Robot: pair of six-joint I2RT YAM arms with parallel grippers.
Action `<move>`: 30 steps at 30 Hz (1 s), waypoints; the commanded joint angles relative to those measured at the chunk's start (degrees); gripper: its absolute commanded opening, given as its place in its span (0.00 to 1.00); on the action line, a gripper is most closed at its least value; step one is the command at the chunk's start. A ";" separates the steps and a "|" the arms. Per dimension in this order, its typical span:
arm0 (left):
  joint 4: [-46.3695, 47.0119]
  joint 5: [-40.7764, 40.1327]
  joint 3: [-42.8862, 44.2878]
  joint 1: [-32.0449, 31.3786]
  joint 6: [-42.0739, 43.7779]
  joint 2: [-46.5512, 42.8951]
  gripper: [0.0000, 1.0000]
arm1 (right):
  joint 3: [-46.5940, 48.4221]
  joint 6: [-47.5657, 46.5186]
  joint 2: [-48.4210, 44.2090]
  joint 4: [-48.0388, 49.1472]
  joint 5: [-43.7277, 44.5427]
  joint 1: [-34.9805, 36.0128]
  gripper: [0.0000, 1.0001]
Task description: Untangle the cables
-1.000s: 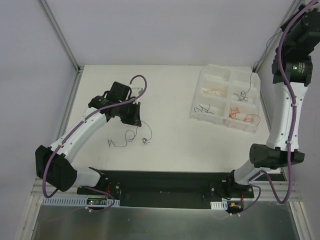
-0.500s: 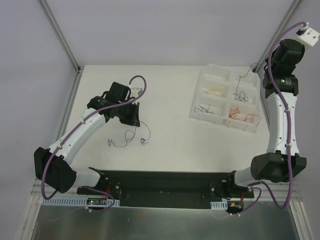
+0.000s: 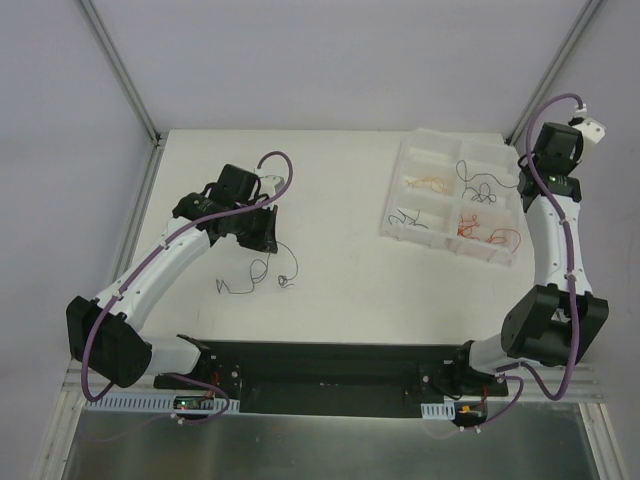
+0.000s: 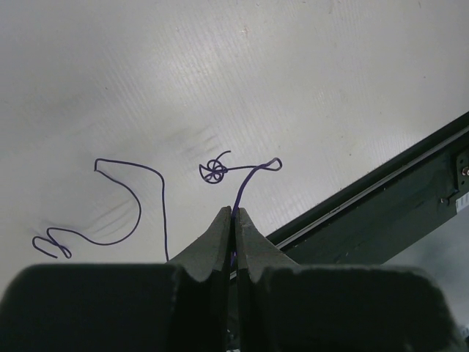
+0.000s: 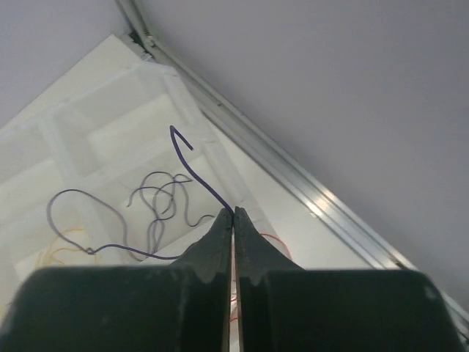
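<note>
Clamping cables [image 4: 214, 171] (likely 2): left pincer [image 4: 233, 213], right pincer [image 5: 233, 213]

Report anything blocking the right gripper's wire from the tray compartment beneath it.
Nothing visible stands in the way. The right gripper is shut on a purple wire, whose loops hang over a far compartment of the white tray. Whether the loops already touch the tray floor cannot be told.
</note>
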 commanded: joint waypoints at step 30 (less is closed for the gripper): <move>-2.43 -1.70 2.13 -0.11 2.82 -1.66 0.00 | 11.08 1.96 25.31 -6.57 -13.87 -0.40 0.00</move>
